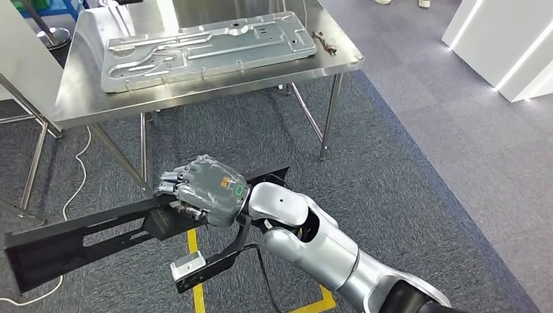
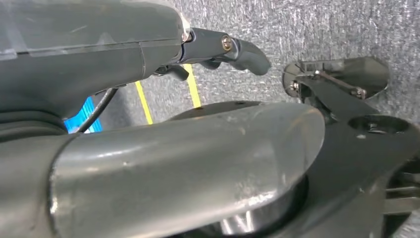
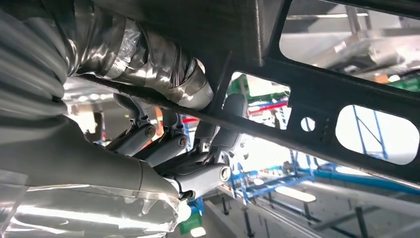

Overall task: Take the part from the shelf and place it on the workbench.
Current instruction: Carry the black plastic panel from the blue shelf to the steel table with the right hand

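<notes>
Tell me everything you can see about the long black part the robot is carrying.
The black part is a long, flat bracket, matte and rigid-looking, with elongated cut-outs and small round holes. It is held off the floor, roughly level, rising slightly toward its far end, in front of the steel workbench and not yet on it. The right robot hand grips it near the middle, fingers curled around its edge. A thinner black arm with a pale end piece hangs below.

The right arm [image 1: 313,238] is silver, built of rounded shells, with a black band near the elbow and dark cables in the gap at the wrist. The right hand [image 1: 203,189] is grey with darker fingers [image 1: 171,176], an orange mark and a small green-ringed one. The left hand [image 2: 148,114] shows a thick grey thumb [image 2: 188,163], a screw [image 2: 227,43] on a dark finger, and what may be clear film.
</notes>
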Motion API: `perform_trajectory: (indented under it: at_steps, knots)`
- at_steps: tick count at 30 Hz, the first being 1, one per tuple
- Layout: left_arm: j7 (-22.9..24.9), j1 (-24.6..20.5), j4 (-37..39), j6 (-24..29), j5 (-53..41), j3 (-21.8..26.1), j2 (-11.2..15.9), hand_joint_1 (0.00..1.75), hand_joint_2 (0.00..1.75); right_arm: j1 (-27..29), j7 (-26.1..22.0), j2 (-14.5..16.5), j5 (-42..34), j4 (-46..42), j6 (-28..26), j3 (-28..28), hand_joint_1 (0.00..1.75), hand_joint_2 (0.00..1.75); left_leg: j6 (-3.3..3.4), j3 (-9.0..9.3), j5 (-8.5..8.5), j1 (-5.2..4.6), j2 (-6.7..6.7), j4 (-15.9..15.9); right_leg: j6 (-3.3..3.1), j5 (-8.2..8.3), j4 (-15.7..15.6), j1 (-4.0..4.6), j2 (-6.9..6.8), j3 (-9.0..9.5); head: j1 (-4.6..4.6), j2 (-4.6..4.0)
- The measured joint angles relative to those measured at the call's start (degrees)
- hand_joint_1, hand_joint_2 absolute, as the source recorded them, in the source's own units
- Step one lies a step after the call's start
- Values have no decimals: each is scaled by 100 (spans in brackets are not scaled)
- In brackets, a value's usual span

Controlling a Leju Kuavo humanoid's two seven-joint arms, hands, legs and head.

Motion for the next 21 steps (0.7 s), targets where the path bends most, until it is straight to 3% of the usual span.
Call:
perform_trajectory:
  at_steps: [2,4,5,7,8,9,12,14,15,17,18,19,20,21]
  knots:
    - [2,3,-3,-1,-12,27,-4,0,0,-25,5,19,0,19,2,57,175,175,-54,-465,-232,26,11,769,-21,-48,-5,-1,-10,54,1,0]
    - [-1,15,-3,3,-36,48,-4,0,0,-25,9,24,0,40,2,103,175,175,-74,-753,-145,41,14,1067,-17,-107,0,-4,-8,121,2,0]
    - [-3,22,-3,4,-45,55,-4,0,0,-25,12,27,0,46,2,119,175,175,-72,-745,68,44,15,897,-8,-143,2,-7,-4,170,1,0]
    - [-7,32,-3,7,-57,61,-5,0,0,-26,20,36,0,49,0,140,175,175,-48,-474,577,38,20,133,32,-222,0,-8,2,274,1,0]
    - [-8,31,-4,7,-63,63,-8,0,0,-29,24,41,1,50,-2,151,175,175,-24,-329,727,22,22,-217,61,-256,2,-3,6,307,1,0]
    - [-10,27,-4,10,-74,64,-13,0,0,-30,34,46,3,50,-6,168,175,175,6,-244,773,5,25,-420,91,-278,-5,4,5,321,2,0]
    - [-14,19,-5,31,-119,67,-28,0,0,-31,70,49,20,47,-20,225,175,175,115,-198,705,-12,21,-528,179,-310,-48,12,-1,336,2,0]
    - [-15,33,-5,41,-155,69,-43,0,0,-35,84,48,26,44,-31,245,175,175,197,-131,690,6,20,-587,223,-430,145,10,-2,273,2,0]
    - [-17,37,-7,43,-170,70,-47,0,0,-35,88,46,27,43,-38,247,175,175,238,-94,678,10,22,-610,234,-559,423,8,-1,134,2,0]
    - [-22,37,-9,43,-193,74,-51,0,0,-19,97,29,32,46,-47,247,175,175,297,-51,634,-18,23,-614,238,-836,1212,11,1,-338,3,0]
    - [-25,35,-9,43,-205,76,-52,0,0,-4,101,15,34,48,-49,246,175,175,313,-28,610,-32,19,-614,237,-891,1517,12,1,-556,3,0]
    - [-27,35,-9,43,-218,80,-52,0,0,12,104,-1,38,49,-49,246,175,175,322,7,581,-49,11,-613,228,-820,1629,14,1,-690,3,0]
    - [-30,39,-9,43,-232,84,-52,0,0,23,107,-15,42,49,-50,245,175,175,326,56,547,-64,4,-612,209,-632,1523,18,1,-713,3,0]
    - [-31,43,-9,43,-246,88,-53,0,0,29,108,-27,46,49,-52,241,175,175,325,118,507,-80,-1,-612,174,-349,1194,30,1,-619,3,0]
